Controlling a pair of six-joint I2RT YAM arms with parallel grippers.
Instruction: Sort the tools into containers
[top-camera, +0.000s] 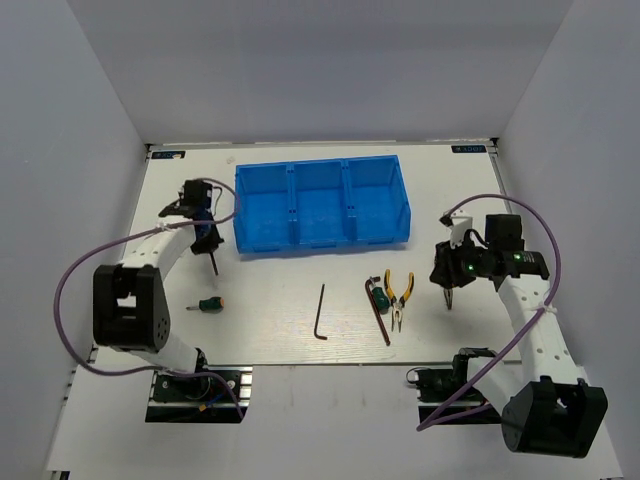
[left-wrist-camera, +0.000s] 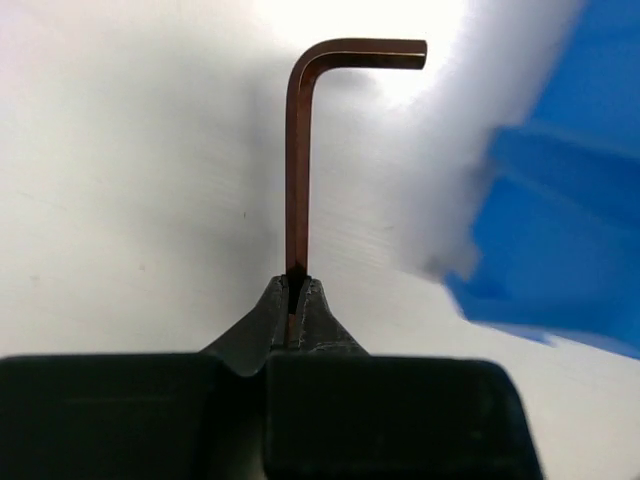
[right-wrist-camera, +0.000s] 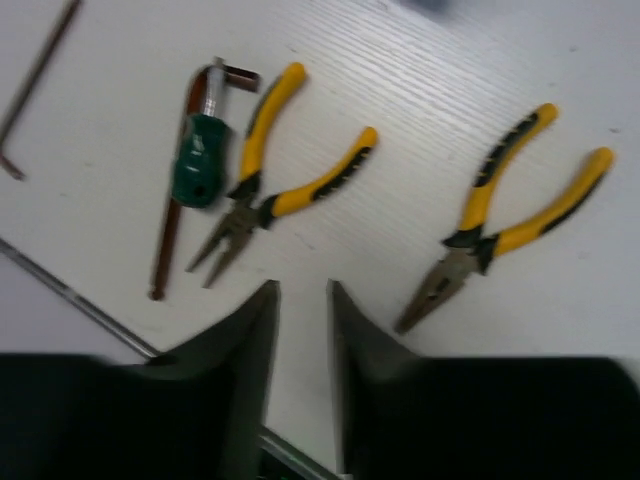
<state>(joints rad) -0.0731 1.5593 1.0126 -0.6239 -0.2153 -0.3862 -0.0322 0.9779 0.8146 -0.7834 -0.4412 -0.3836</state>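
left gripper (left-wrist-camera: 295, 298) clamped on just the long end of the hex key (left-wrist-camera: 297, 170), it could swivel or drop short of the blue bin (left-wrist-camera: 560, 230)

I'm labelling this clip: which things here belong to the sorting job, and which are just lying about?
Job:
bin
held hex key, in the left pincer
loose hex keys
screwdrivers
pliers

Not the job:
purple cables
table
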